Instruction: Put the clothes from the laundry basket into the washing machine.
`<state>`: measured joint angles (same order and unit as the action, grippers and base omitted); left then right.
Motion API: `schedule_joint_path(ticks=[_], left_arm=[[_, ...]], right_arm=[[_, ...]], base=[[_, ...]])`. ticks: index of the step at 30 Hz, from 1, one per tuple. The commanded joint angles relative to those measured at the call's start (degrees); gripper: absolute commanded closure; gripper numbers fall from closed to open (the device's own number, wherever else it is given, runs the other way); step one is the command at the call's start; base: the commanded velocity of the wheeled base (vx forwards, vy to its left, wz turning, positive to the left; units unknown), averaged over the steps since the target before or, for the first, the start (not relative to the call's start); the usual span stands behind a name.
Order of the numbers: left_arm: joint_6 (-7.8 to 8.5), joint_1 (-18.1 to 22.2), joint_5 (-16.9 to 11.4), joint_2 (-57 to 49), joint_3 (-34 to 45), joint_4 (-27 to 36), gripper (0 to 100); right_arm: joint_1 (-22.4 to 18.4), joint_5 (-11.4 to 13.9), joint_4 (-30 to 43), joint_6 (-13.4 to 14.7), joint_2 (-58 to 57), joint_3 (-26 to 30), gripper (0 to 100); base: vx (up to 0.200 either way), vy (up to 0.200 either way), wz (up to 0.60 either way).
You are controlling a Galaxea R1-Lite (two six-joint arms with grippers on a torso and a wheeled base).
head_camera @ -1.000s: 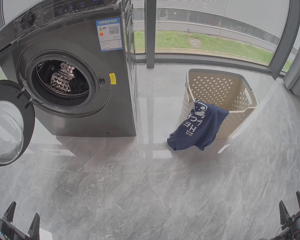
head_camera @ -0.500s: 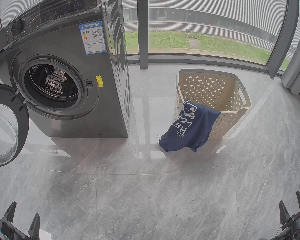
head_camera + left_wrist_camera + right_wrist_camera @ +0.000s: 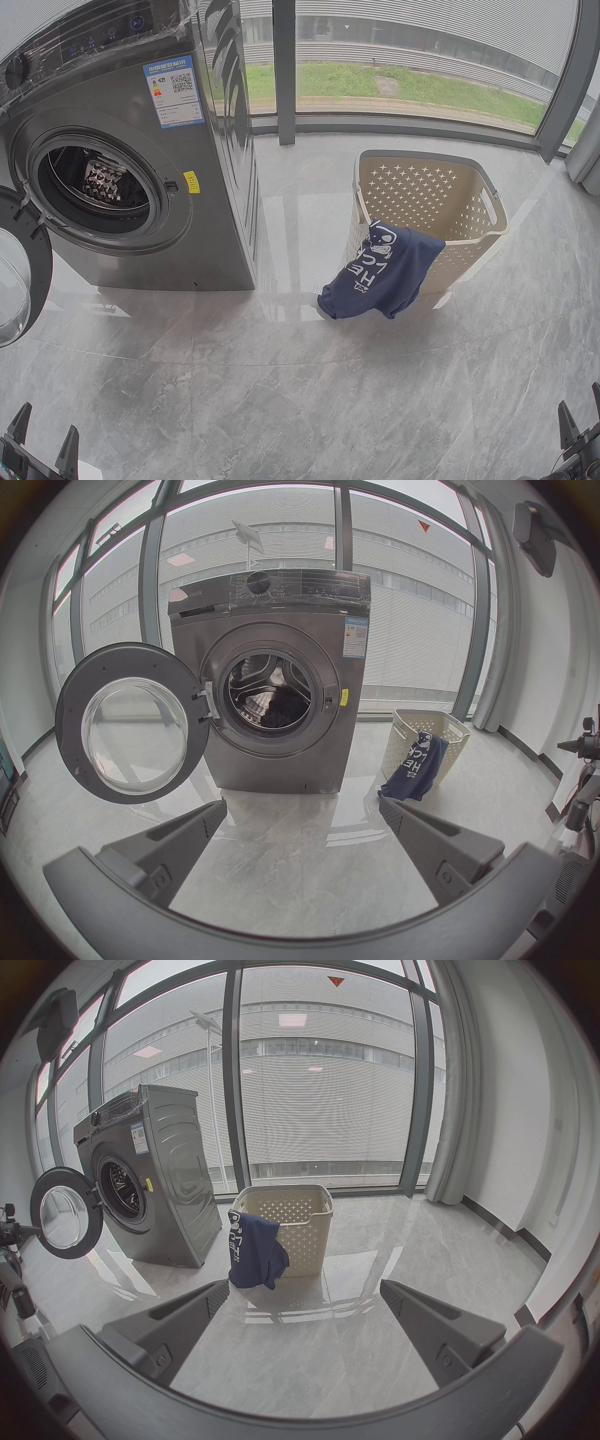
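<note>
Bright daylight thru windows (image 3: pixel 406 75), glare on floor (image 3: pixel 300 231), edges fisheye-warped.

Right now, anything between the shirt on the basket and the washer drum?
Nothing visible. The navy shirt hangs over the near rim of the laundry basket; bare floor lies between it and the washing machine. The door is swung wide to the side, leaving the drum opening unblocked.

A grey marbled floor (image 3: pixel 300 387) is spread across the lower frame. At the top, a lawn (image 3: pixel 406 87) and a slatted building (image 3: pixel 437 31) are seen beyond a dark window post (image 3: pixel 285 69). A pale curtain (image 3: pixel 586 159) is hung at the right edge.
</note>
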<state>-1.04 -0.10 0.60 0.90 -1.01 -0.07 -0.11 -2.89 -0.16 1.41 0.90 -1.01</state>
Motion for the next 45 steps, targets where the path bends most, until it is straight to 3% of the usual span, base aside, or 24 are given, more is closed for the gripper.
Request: schedule_joint_path(ticks=[1,15,24,36,45], left_arm=[[-0.02,0.0,0.0,-0.8,1.0,0.0,0],[-0.11,0.0,-0.1,-0.8,1.0,0.0,0],[-0.02,0.0,-0.2,-0.8,1.0,0.0,0],[0.07,0.0,-0.2,-0.8,1.0,0.0,0],[0.25,0.0,0.1,-0.8,1.0,0.0,0]], right_arm=[[0.0,0.0,0.0,0.0,-0.9,0.9,0],[0.0,0.0,0.0,0.0,-0.9,0.9,0],[0.0,0.0,0.0,0.0,-0.9,0.9,0],[0.0,0.0,0.0,-0.2,-0.9,0.9,0],[0.0,0.4,0.0,-1.2,-0.9,0.9,0]], base=[[0.000,-0.200,0.00],[0.000,-0.200,0.00],[0.000,0.000,0.00],[0.200,0.000,0.00],[0.000,0.000,0.00]])
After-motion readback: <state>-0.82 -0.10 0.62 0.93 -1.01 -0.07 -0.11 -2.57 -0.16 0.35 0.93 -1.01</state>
